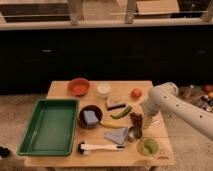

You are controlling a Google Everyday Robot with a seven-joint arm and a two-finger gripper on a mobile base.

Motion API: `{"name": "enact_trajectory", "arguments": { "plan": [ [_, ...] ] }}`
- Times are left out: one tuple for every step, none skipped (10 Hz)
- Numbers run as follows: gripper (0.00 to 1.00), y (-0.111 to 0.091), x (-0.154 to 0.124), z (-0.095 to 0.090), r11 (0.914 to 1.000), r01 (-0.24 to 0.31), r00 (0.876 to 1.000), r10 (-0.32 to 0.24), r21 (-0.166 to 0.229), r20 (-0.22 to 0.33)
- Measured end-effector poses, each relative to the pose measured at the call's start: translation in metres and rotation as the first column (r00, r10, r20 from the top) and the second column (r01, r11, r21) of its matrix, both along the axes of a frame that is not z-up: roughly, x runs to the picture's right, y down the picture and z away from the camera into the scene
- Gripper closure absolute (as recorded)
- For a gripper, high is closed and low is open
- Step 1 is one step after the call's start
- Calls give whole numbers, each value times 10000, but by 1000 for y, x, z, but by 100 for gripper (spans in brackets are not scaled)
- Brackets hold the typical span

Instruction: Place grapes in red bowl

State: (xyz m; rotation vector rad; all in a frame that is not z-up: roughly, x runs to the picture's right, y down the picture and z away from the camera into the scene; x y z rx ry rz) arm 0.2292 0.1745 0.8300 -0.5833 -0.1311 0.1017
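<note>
The grapes (136,119), a small dark reddish-purple cluster, lie on the wooden table (60,90) right of centre. The red bowl (78,86) stands at the back left of the table, left of a white cup (103,89). My gripper (145,118) is at the end of the white arm coming in from the right, low over the table, right beside the grapes. The arm's bulk hides part of it.
A green tray (49,125) fills the left side. A dark brown bowl (90,116) holds a blue sponge. A tomato (136,93), a green cucumber (122,112), a banana (111,124), a metal cup (134,132), a grey cloth (116,135), a brush (100,147) and a green cup (148,146) crowd the right half.
</note>
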Motion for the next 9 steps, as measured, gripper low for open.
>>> {"name": "enact_trajectory", "arguments": {
  "plan": [
    [23,4,2,3,10000,-13,10000,13,-12,-36],
    [29,7,0,3,10000,19,10000,-19,-16,-50],
    [30,8,-2,5,10000,36,10000,-36,-24,-36],
    [26,6,-2,7,10000,-45,10000,45,-30,-35],
    [20,5,5,12,9999,-118,9999,118,-43,-95],
    [20,5,6,15,9999,-144,9998,144,-50,-100],
    [26,7,3,17,9999,-139,9998,138,-76,-125],
    [29,10,4,18,9998,-169,9997,167,-89,-156],
    [27,11,8,19,9998,-178,9996,176,-104,-207]
  ]
}}
